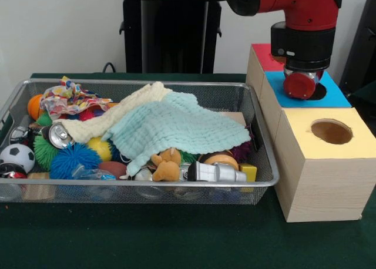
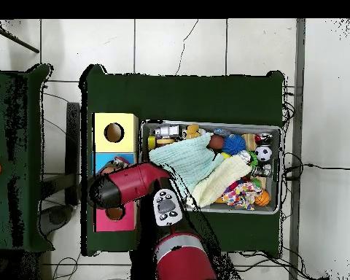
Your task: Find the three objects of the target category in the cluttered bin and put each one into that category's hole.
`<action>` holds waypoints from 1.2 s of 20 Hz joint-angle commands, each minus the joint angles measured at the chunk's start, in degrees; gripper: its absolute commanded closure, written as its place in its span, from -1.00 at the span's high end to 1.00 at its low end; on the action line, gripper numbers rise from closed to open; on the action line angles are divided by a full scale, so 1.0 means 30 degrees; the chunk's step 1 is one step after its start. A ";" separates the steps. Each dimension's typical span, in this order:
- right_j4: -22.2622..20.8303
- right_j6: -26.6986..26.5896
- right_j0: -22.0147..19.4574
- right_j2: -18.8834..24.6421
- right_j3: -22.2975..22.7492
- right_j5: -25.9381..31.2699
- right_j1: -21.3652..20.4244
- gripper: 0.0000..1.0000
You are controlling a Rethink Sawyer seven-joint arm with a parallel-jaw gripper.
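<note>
- The desk, covered in dark green cloth, carries everything; bare cloth shows in front of the bin and the boxes, so there is open room along that edge.
- The bin, a wide wire-mesh basket, sits on the desk just beside the row of boxes. Its rim is low, which lets the arm reach in from above.
- The red arm comes down over the blue-topped box, away from the bin, so the whole basket is open to reach.
- Three wooden boxes stand in a row: the yellow-topped box nearest the front camera, the blue-topped box behind it, and the red-topped box farthest. Each top seems to have a round hole, so things drop in from straight above.
- A pale green cloth and a cream cloth lie spread over the middle of the bin, hiding much of what lies under them; a search will likely call for lifting them aside.
- The hand hangs right over the blue box's hole with something round and red at its tip. I cannot tell how far open it is, or whether it has hold of the red thing.
- Small things crowd the bin's edges: a soccer ball, a blue spiky ball, a brown stuffed toy.
</note>
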 commanded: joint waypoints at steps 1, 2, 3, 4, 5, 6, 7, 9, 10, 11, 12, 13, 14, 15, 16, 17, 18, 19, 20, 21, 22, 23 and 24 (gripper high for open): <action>-0.0318 0.1440 -0.0970 0.0388 0.0388 0.3250 -0.0063 1.00; -0.0220 0.1458 -0.1021 0.0480 0.0571 0.3443 -0.0310 1.00; -0.0066 0.1507 -0.1145 0.0648 0.0954 0.3633 -0.0732 1.00; 0.0188 0.1564 -0.1365 0.0940 0.1456 0.3892 -0.1343 1.00; 0.0534 0.1695 -0.1593 0.1301 0.1982 0.4117 -0.2021 1.00; 0.0921 0.1826 -0.1743 0.1591 0.2380 0.4524 -0.2688 1.00; 0.1119 0.1921 -0.1696 0.1549 0.2589 0.4958 -0.3280 1.00; 0.1248 0.2163 -0.1433 0.1227 0.2656 0.5446 -0.4074 1.00; 0.1226 0.2196 -0.1239 0.1021 0.2574 0.5802 -0.4320 1.00; 0.1206 0.2232 -0.1091 0.0834 0.2493 0.6137 -0.4478 1.00; 0.1299 0.2320 -0.1065 0.0864 0.2576 0.6266 -0.4725 1.00; 0.1312 0.2166 -0.1114 0.0990 0.2608 0.6457 -0.4894 1.00; 0.1296 0.2143 -0.1153 0.1020 0.2795 0.6475 -0.5107 1.00; 0.1383 0.2083 -0.1273 0.1205 0.2916 0.6535 -0.5263 1.00; 0.1405 0.2204 -0.1275 0.1182 0.2969 0.6451 -0.5330 1.00; 0.1385 0.2201 -0.1253 0.1156 0.2968 0.6542 -0.5365 1.00; 0.1235 0.2315 -0.1182 0.0966 0.2959 0.6427 -0.5315 1.00; 0.1122 0.2351 -0.1122 0.0873 0.2880 0.6408 -0.5242 1.00; 0.0944 0.2446 -0.1085 0.0731 0.2851 0.6201 -0.5138 1.00; 0.0705 0.2422 -0.1009 0.0594 0.2692 0.6114 -0.5040 1.00; 0.0607 0.2411 -0.1014 0.0594 0.2733 0.5969 -0.4977 1.00; 0.0593 0.2349 -0.1058 0.0642 0.2767 0.5958 -0.4965 1.00; 0.0576 0.2178 -0.1141 0.0753 0.2939 0.6015 -0.5028 1.00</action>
